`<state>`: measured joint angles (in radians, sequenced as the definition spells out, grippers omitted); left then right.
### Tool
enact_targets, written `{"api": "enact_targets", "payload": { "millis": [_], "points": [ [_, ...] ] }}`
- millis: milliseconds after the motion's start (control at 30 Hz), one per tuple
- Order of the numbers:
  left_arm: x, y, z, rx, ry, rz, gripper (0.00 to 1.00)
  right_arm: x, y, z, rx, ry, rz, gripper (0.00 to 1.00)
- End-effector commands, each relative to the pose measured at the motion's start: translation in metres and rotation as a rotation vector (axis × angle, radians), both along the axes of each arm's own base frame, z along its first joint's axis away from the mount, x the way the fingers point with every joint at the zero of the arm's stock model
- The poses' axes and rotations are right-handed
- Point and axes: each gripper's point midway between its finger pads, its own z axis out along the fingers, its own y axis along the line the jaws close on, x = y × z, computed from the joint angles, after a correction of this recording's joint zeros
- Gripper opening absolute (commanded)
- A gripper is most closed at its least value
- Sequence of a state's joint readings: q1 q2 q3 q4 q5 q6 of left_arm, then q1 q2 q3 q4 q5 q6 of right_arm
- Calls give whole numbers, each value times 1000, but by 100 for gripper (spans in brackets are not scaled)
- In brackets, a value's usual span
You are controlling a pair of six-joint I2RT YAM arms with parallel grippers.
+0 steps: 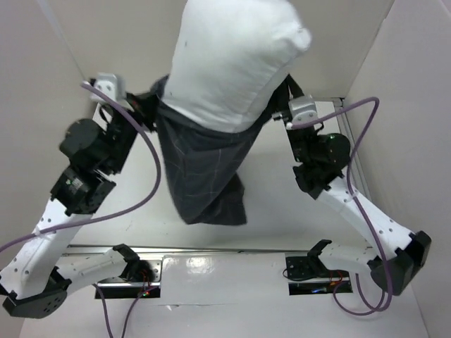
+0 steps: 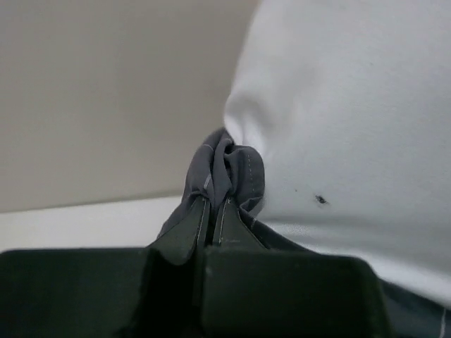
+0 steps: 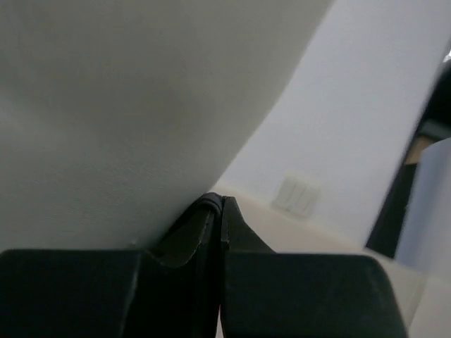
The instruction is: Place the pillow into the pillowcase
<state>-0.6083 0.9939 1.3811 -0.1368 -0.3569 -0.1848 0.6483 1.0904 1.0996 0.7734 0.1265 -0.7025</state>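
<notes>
The white pillow (image 1: 232, 60) stands upright between my two arms, its lower end tucked into the dark grey checked pillowcase (image 1: 204, 176), which hangs down to the table. My left gripper (image 1: 149, 105) is shut on a bunched fold of the pillowcase (image 2: 229, 169) at its left rim, the pillow (image 2: 352, 105) bulging just right of it. On the other side my right gripper (image 1: 280, 107) is shut on the pillowcase edge (image 3: 213, 203), pressed against the pillow (image 3: 127, 98).
White walls close in the work space on the left, back and right (image 1: 402, 84). A metal rail (image 1: 211, 249) runs across the near side by the arm bases. Purple cables (image 1: 151, 176) loop off both arms.
</notes>
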Motion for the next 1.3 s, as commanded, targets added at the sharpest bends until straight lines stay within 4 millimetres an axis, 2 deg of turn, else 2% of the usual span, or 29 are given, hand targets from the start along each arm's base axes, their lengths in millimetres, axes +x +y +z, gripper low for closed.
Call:
{"api": "enact_targets", "payload": {
  "millis": [0,67,100,133,167,200,267,300,333,367,400,433,500,533,567,667,700,733,767,833,933,1000,1033,1067,1100,1133,1167,1200,1267],
  "points": [
    [18,49,111,-137,-247,271,0,-4,-43,79,176,-313,-291,0],
    [61,37,128,-135,-168,330,0,26,-63,88,234,-273,-465,0],
    [64,27,127,-110,-123,296,0,6,-70,97,312,-370,-494,0],
    [47,-1,115,-38,-82,166,0,-11,-60,91,261,-453,-560,0],
    [40,-11,132,-87,-137,132,0,-31,-61,83,322,-484,-524,0],
    [12,-17,112,-37,-192,38,0,-48,-30,59,245,-503,-465,0],
    [-29,-15,130,-178,-420,-40,0,-86,-33,62,241,-514,-326,0],
    [-24,-4,117,-185,-380,23,0,-85,-12,58,246,-456,-90,0],
    [1,-9,105,-156,-310,91,0,-41,3,46,118,-261,-14,0],
    [29,6,100,-120,-266,191,0,-23,-10,54,146,-181,39,0],
    [38,20,117,-127,-229,252,0,-2,-52,77,253,-161,47,0],
    [75,4,92,-60,-131,283,0,3,-70,84,311,-195,32,0],
    [58,-6,101,-57,-106,242,0,-6,-83,89,306,-239,-41,0],
    [54,-24,90,-34,-169,179,0,-10,-63,60,243,-219,0,0],
    [-2,-12,121,-127,-303,98,0,-70,-74,75,257,-386,40,0],
    [-29,-7,103,-203,-418,41,0,-98,-62,57,184,-420,34,0],
    [-7,-11,90,-160,-356,93,0,-84,-65,58,196,-379,-14,0],
    [2,8,112,-207,-329,188,0,-75,-82,75,247,-351,-115,0],
    [37,4,100,-142,-241,249,0,-41,-81,65,238,-285,-217,0],
    [47,-2,89,-111,-193,259,0,-34,-68,57,186,-307,-237,0],
    [35,-24,80,-143,-308,128,0,-61,-55,55,217,-374,-102,0],
    [67,-1,63,-100,-211,254,0,-16,-52,48,176,-219,-113,0],
    [88,3,78,-147,-179,297,0,0,-83,63,240,-213,-168,0],
    [93,10,79,-137,-143,314,0,17,-84,59,247,-198,-192,0],
    [85,-2,83,-127,-123,261,0,8,-88,62,243,-239,-247,0],
    [77,-21,77,-90,-162,181,0,-11,-53,41,187,-261,-165,0],
    [18,-22,110,-156,-314,82,0,-72,-68,58,255,-461,-143,0],
    [9,-38,76,-67,-366,44,0,-98,-58,54,167,-568,-169,0],
    [-43,-33,119,-167,-525,-38,0,-114,-45,52,151,-612,-183,0]
  ]
}}
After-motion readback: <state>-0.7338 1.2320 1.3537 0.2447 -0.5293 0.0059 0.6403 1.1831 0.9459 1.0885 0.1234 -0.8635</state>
